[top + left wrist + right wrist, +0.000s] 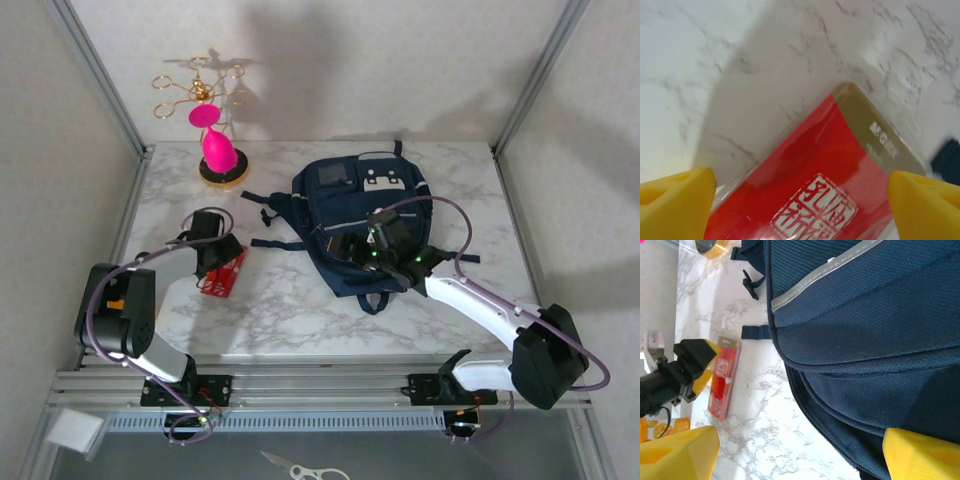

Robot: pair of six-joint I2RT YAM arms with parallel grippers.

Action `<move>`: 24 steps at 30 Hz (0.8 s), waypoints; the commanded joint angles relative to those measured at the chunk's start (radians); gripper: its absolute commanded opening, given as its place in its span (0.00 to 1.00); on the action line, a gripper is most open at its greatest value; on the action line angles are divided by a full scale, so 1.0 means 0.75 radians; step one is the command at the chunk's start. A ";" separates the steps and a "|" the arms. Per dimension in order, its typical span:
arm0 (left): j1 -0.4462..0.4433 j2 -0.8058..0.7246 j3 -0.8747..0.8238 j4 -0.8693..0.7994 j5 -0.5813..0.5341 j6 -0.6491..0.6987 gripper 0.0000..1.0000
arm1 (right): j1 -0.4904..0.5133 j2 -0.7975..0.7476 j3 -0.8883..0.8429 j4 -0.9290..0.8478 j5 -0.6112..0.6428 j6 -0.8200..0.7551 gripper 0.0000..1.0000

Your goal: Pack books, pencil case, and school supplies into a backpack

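Navy backpack (350, 195) lies on the table (300, 315), its lower middle partly hidden under the right gripper (368, 250), jaws spread, holding nothing. Left gripper (215, 252), likewise spread, half covers the red box (226, 278), seemingly not touching.

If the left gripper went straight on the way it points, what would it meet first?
Probably the red box, flat on the table, right ahead of the open left gripper; depth is unclear.

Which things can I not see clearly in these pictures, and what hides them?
- Backpack inside: top and right wrist views, its fabric covers it.
- Red box, lower part: left wrist view, cut by the bottom edge; top view, under the left gripper.
- Grey print on the box: left wrist view, blurred.
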 commanded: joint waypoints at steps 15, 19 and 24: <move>-0.067 -0.336 -0.218 0.021 0.078 -0.298 0.73 | 0.235 0.608 0.455 0.094 -0.163 -0.380 0.76; -0.005 -0.274 -0.244 0.131 0.153 -0.317 0.63 | 0.238 0.866 0.687 0.073 -0.140 -0.493 0.71; 0.002 -0.197 -0.269 0.277 0.268 -0.349 0.62 | 0.238 1.136 0.977 -0.043 -0.147 -0.594 0.73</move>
